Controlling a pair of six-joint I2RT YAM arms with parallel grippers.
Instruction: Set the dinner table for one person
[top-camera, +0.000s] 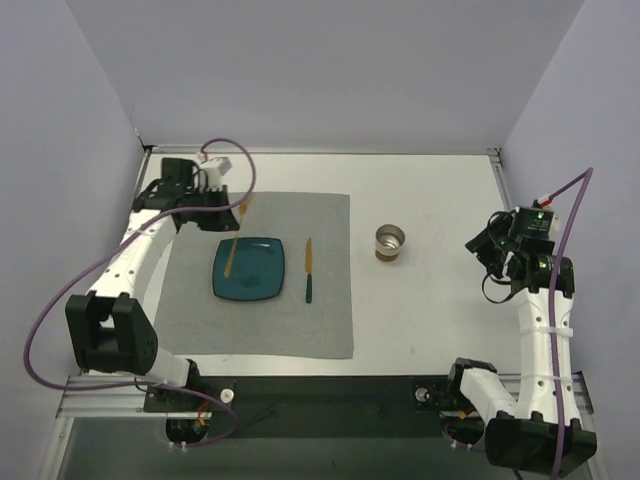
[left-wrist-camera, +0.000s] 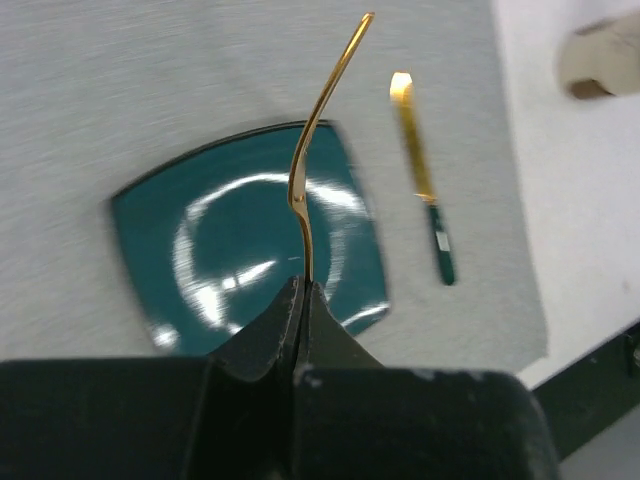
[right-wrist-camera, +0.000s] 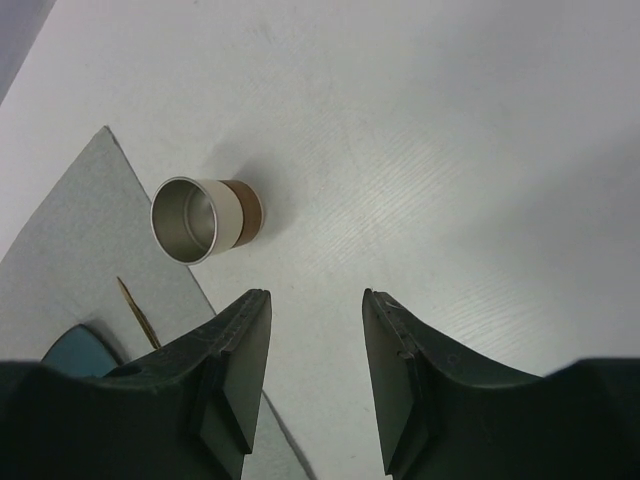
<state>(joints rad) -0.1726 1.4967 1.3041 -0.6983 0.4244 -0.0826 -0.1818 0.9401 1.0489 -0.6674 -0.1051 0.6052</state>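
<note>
My left gripper (left-wrist-camera: 302, 285) is shut on a point partway along a thin curved gold utensil (left-wrist-camera: 320, 110), seen edge-on; whether it is a fork or a spoon I cannot tell. The gold utensil (top-camera: 236, 238) hangs over the square teal plate (top-camera: 248, 268) on the grey mat (top-camera: 300, 330). To the right of the plate (left-wrist-camera: 230, 250) lies a knife (top-camera: 309, 270) with a gold blade and green handle. My right gripper (right-wrist-camera: 317, 295) is open and holds nothing, raised over the white dinner table (top-camera: 430, 310) to the right of a metal cup (right-wrist-camera: 205, 218).
The cup (top-camera: 390, 241) stands on bare table just off the mat's right edge. White walls close the table in at the back and both sides. The left arm's purple cable (top-camera: 60, 290) loops along the left wall.
</note>
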